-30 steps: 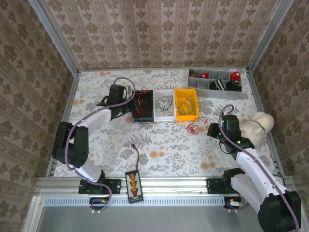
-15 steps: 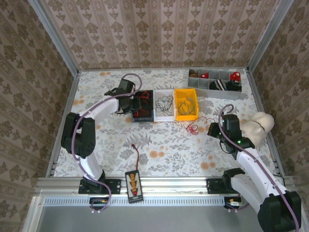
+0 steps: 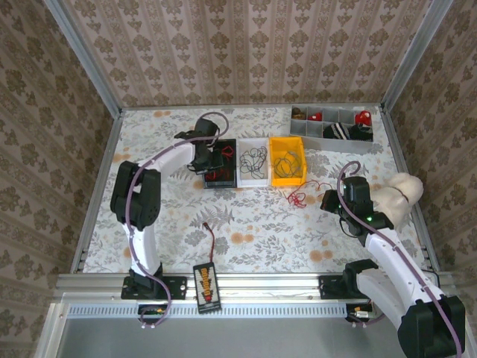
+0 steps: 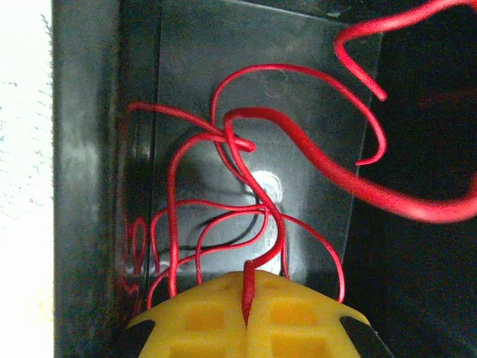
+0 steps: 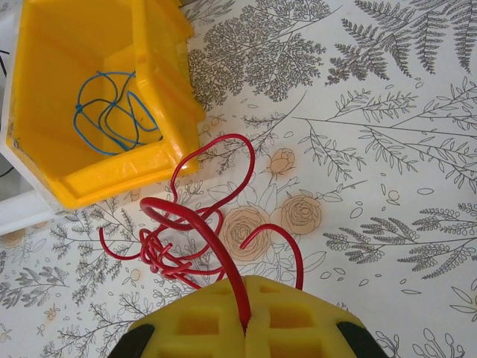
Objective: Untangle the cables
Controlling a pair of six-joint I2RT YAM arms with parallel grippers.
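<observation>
Floral-cloth table (image 3: 261, 224) carries a grey compartment tray (image 3: 305, 133) at its far right corner, with a black bin (image 3: 221, 181), white bin (image 3: 253, 180) and yellow bin (image 5: 160, 67) in a row toward the far edge. Over the black bin, the left gripper (image 4: 246, 298) pinches a red wire (image 4: 223, 149). The right gripper (image 5: 246, 306) pinches a strand of the red cable tangle (image 5: 168, 253), which lies on the table just beside the yellow bin holding a blue wire (image 5: 112, 119).
</observation>
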